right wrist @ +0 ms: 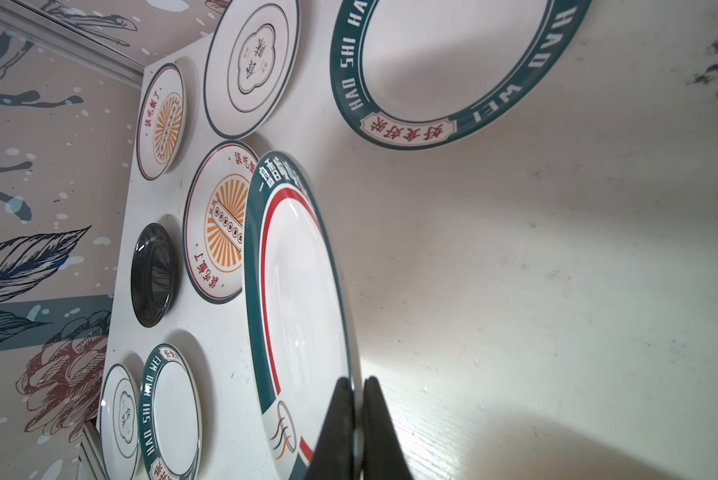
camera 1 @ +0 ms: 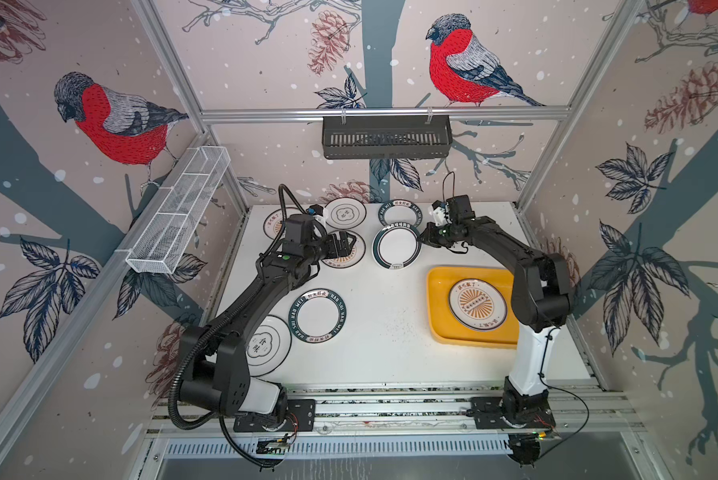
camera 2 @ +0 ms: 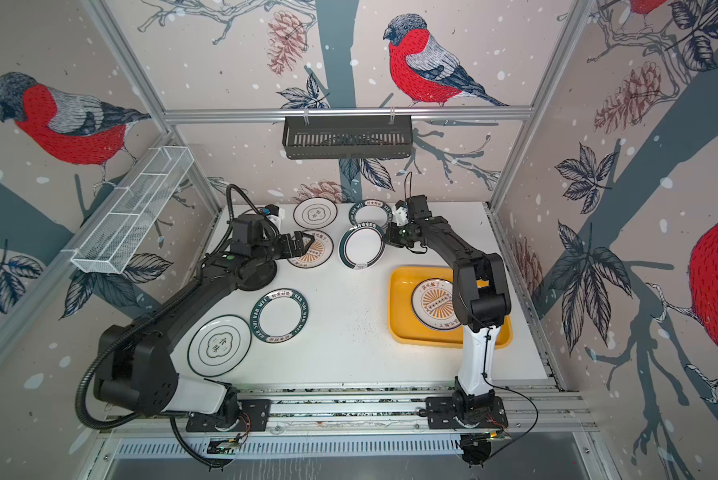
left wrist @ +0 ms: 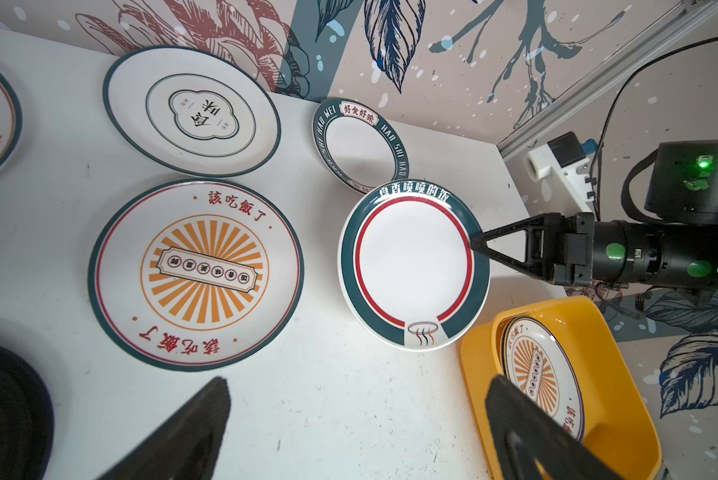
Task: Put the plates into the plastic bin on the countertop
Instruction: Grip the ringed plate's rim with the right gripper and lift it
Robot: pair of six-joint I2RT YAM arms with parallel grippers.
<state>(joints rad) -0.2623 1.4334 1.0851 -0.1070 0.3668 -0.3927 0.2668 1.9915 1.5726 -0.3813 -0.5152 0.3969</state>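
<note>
Right now the R gripper (right wrist: 359,380) is clamped tight on the rim of the red-ringed plate (right wrist: 303,299), jaws nearly meeting. The plate sits tilted over the countertop (camera 1: 382,332), near the plastic bin (camera 1: 437,307) but outside it. One sunburst plate (camera 1: 477,306) lies flat in the bin. The L gripper (camera 1: 344,244) gapes wide, holding nothing, above a second sunburst plate (left wrist: 197,274).
</note>
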